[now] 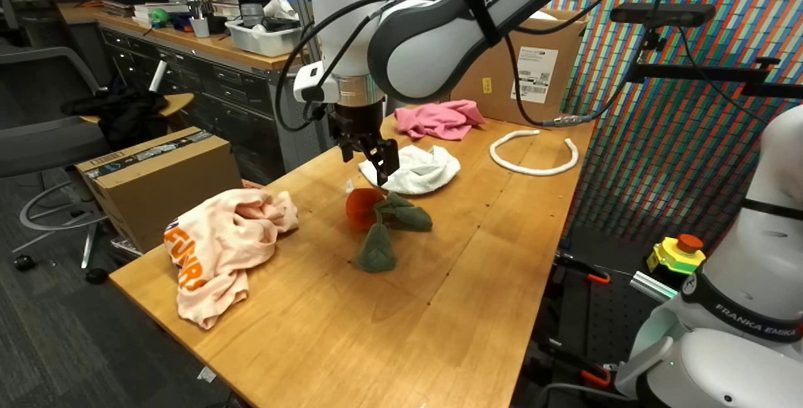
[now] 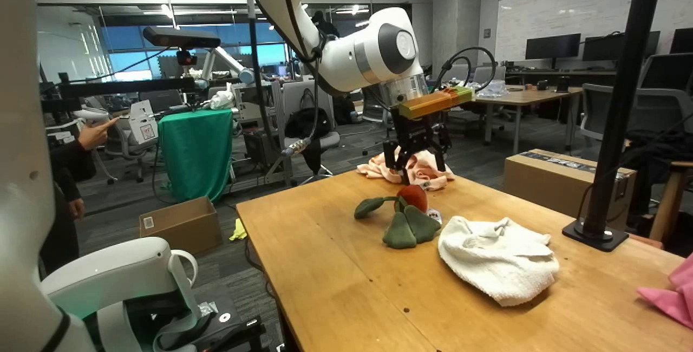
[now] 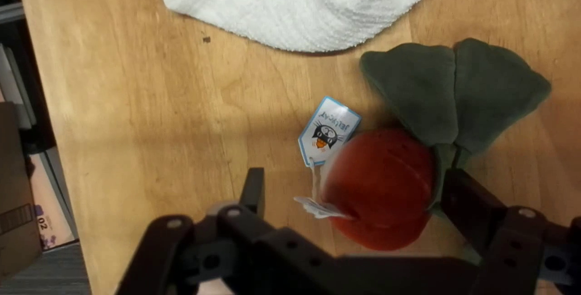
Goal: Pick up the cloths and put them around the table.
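In an exterior view, the peach cloth (image 1: 235, 241) lies lower left, the white cloth (image 1: 426, 171) near centre, the pink cloth (image 1: 439, 121) upper centre. In an exterior view, the gripper (image 2: 422, 174) hangs right of centre above a plush toy (image 2: 411, 201). In the wrist view, its fingers (image 3: 254, 190) stand spread.

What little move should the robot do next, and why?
Probably lower the gripper a little. In the wrist view, its open fingers stand on either side of the red plush toy and hold nothing. The toy is still below the gripper, so going down first might let the fingers close on it.
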